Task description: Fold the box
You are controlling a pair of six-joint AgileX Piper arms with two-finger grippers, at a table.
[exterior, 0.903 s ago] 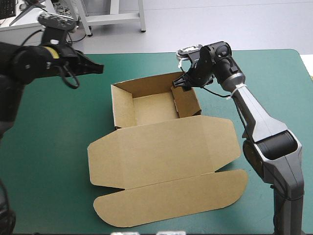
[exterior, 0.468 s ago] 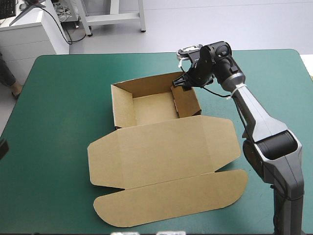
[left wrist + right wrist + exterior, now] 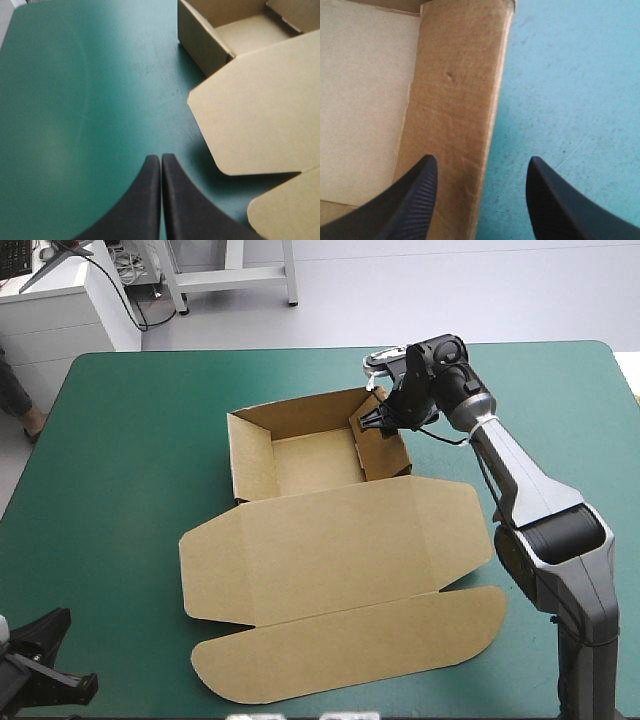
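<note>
The brown box (image 3: pixel 315 462) stands as an open tray at mid-table, walls raised. Its lid (image 3: pixel 330 540) lies flat toward the near edge, ending in a rounded front flap (image 3: pixel 350 645). My right gripper (image 3: pixel 373 420) hangs open at the far end of the tray's right wall (image 3: pixel 383 450). In the right wrist view that gripper (image 3: pixel 481 172) straddles the wall (image 3: pixel 455 100), one finger over the tray floor (image 3: pixel 365 100) and the other over the teal-green cover. My left gripper (image 3: pixel 60 628) sits shut and empty at the near left corner. Its tips (image 3: pixel 161 159) hover over bare cover, left of the lid (image 3: pixel 260 110).
The teal-green cover (image 3: pixel 130 470) lies bare to the left of the box and also along the right side (image 3: pixel 560 410). The table's far edge runs just behind the tray. The front flap reaches close to the table's near edge.
My left arm has pulled away from the far left of the table, dropped out of view, and now shows at the near left corner. The right gripper has shifted slightly along the right wall.
</note>
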